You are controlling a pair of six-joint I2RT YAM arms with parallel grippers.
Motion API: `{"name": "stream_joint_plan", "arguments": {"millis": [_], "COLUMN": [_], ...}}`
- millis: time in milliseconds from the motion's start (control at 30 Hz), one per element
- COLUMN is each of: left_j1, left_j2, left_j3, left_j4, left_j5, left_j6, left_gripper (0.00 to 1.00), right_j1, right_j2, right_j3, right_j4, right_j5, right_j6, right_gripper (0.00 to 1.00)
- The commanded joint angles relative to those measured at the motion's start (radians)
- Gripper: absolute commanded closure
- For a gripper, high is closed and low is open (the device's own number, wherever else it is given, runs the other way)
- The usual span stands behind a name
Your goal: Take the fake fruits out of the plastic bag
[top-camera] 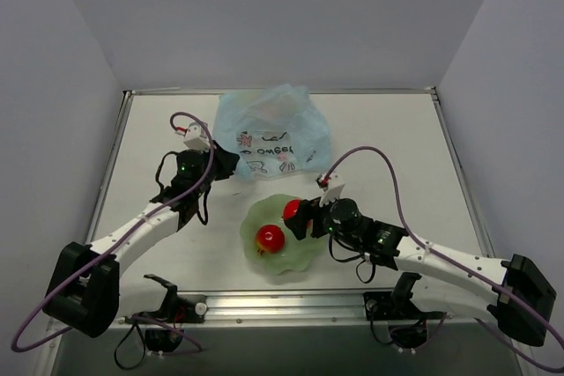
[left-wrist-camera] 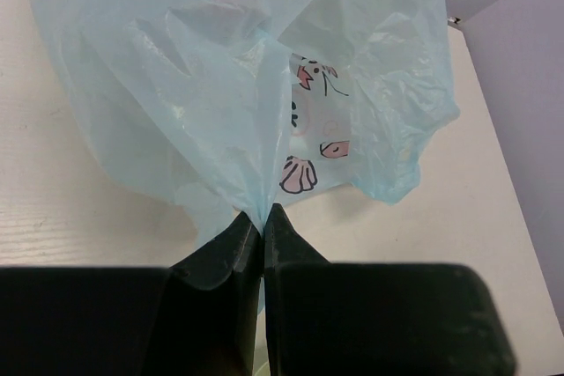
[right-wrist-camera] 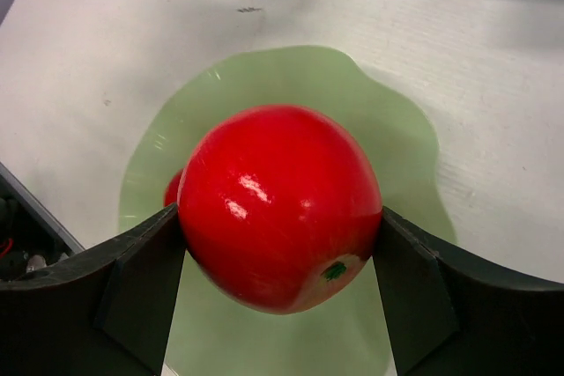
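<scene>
We see the right tool (right-wrist-camera: 280,248) clamped around a red apple (right-wrist-camera: 273,173) over the green bowl (right-wrist-camera: 388,129), lower centre; a second red apple (top-camera: 270,237) lies inside it; the left tool (left-wrist-camera: 263,219) pinches an edge of the plastic bag (left-wrist-camera: 220,85), upper centre of the worktop (top-camera: 397,147).

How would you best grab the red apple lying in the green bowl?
Across its widest middle, coming straight down from above. The apple is round and glossy, so a grip higher or lower would likely slip off. The bowl surrounds it with its rim, which would probably hinder a sideways approach.
</scene>
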Motion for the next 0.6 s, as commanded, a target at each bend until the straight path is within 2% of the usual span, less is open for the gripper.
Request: {"name": "stream_joint_plan", "arguments": {"millis": [0, 100, 200, 233, 300, 333, 367, 433, 567], "left_j1": [0.009, 0.012, 0.016, 0.016, 0.016, 0.016, 0.016, 0.018, 0.015], "left_j2": [-0.040, -0.042, -0.028, -0.024, -0.022, -0.028, -0.034, -0.065, -0.123], "left_j3": [0.011, -0.013, -0.018, -0.016, -0.016, -0.018, -0.024, -0.032, -0.041], "left_j4": [0.048, 0.131, 0.142, 0.140, 0.139, 0.137, 0.134, 0.130, 0.090], "left_j5": [0.047, 0.111, 0.153, 0.156, 0.168, 0.171, 0.174, 0.164, 0.142], "left_j6": [-0.031, -0.022, -0.011, 0.001, 0.008, 0.014, 0.015, 0.026, 0.054], "left_gripper": [0.98, 0.98, 0.98, 0.98, 0.98, 0.98, 0.98, 0.98, 0.98], "right_j1": [0.001, 0.013, 0.047, 0.050, 0.050, 0.050, 0.051, 0.051, 0.051], "right_j2": [-0.029, 0.012, 0.024, 0.023, 0.026, 0.026, 0.029, 0.027, 0.049], "right_j3": [0.011, 0.029, 0.058, 0.063, 0.081, 0.093, 0.106, 0.144, 0.230], "right_j4": [-0.107, -0.132, -0.176, -0.191, -0.207, -0.225, -0.235, -0.245, -0.229], "right_j5": [0.070, 0.033, 0.100, 0.111, 0.127, 0.128, 0.133, 0.134, 0.154], "right_j6": [0.045, 0.053, 0.062, 0.064, 0.062, 0.059, 0.053, 0.041, -0.005], "right_gripper": [0.63, 0.61, 0.54, 0.43, 0.30, 0.19, 0.16, 0.10, 0.12]}}
